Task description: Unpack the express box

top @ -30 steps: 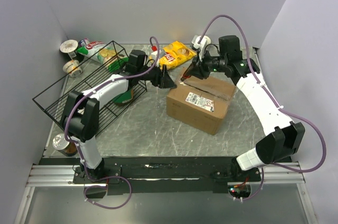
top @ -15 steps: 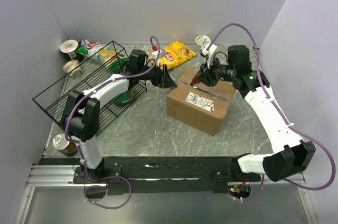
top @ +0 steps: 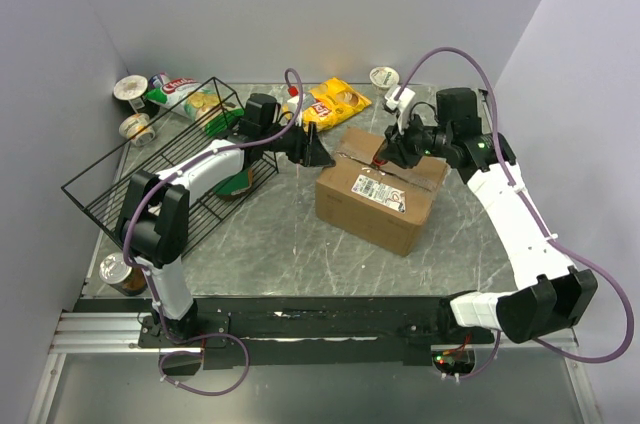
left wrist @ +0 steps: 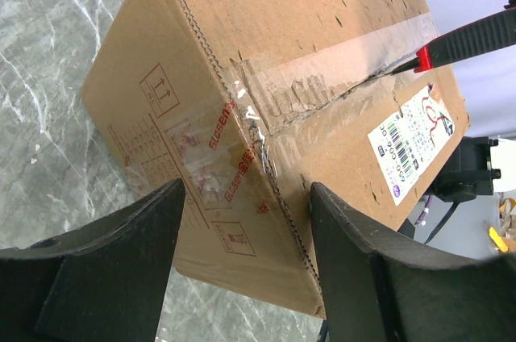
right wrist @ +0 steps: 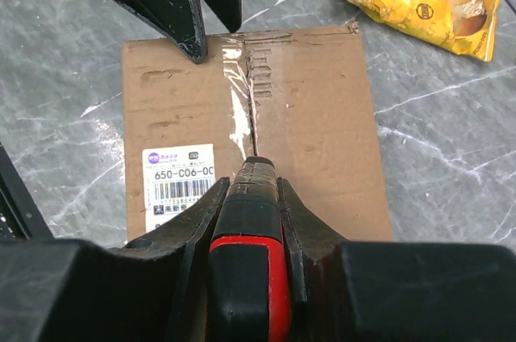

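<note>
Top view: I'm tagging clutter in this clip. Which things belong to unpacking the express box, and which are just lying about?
In the job: express box, red-handled cutter on its tape seam, right gripper holding it, left gripper open at the box edge.
Lying about: yellow chip bag, wire basket, green chip bag, cup, can.

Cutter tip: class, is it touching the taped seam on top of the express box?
Touching. The left wrist view shows the cutter tip meeting the slit tape on the express box. The right wrist view agrees.
</note>
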`<state>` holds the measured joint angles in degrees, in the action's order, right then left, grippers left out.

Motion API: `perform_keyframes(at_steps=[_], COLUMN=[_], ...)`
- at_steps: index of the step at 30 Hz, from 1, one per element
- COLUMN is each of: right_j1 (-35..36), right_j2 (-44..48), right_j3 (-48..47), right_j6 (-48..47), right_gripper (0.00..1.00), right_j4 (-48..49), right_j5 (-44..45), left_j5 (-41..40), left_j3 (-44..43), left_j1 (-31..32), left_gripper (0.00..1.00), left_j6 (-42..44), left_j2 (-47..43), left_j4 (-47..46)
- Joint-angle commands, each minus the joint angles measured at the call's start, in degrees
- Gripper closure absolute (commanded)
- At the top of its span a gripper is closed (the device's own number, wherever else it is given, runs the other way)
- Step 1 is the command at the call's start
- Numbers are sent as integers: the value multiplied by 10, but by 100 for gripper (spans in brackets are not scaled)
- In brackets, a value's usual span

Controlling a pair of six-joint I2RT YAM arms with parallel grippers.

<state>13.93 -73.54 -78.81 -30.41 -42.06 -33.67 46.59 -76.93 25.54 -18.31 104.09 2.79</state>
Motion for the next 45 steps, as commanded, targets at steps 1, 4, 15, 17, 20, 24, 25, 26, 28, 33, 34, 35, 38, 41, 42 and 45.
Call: perform_keyframes(at_steps=[1,4,15,17,20,24,25,26,28,33,34,35,38,41,42,45], right_j1=[-15,-18,-46,-52,-62,-75,-80,-82,-87,-98,-99,-101,-114,-130,-134,-154], right_j2=[30,37,59,62,65,70,71,74,77,84,87,88,92,96,97,102], right_j3=[-24,-32,-32,-33,-36,-36,-35,-35,-36,-31,-31,-31,-38,-43,-42,-34], right_j6=[-28,-38,-71,-74,-81,-94,-95,-97,-102,-114,-117,-119,-127,-144,-148,-162], right_gripper=[100,100,100,100,100,100,100,100,100,100,100,100,100,100,100,100], right_j4=[-62,-79,-115,-122,-132,-148,-150,-152,-159,-170,-175,-178,-195,-211,-214,-221], right_j5=[12,11,1,1,-2,-3,-4,-4,-3,-1,1,2,1,-2,-3,-8], left_j5=[-125,-127,-132,-132,-132,-131,-131,-132,-132,-130,-130,-130,-130,-131,-131,-133], left_j3=[21,21,24,25,25,26,26,25,24,27,27,27,27,27,28,27], left_j1=[-12,-12,-9,-8,-8,-8,-8,-7,-6,-4,-4,-3,-2,-2,-2,-2], left_gripper=[33,33,33,33,34,33,34,33,34,34,34,34,34,35,35,35], left_j6=[50,53,59,60,61,60,61,61,62,60,60,61,62,63,64,68], left_j2=[51,51,50,50,51,52,52,52,52,55,55,54,55,55,57,59], left_j4=[75,78,81,80,80,80,80,80,81,79,79,79,80,80,81,85])
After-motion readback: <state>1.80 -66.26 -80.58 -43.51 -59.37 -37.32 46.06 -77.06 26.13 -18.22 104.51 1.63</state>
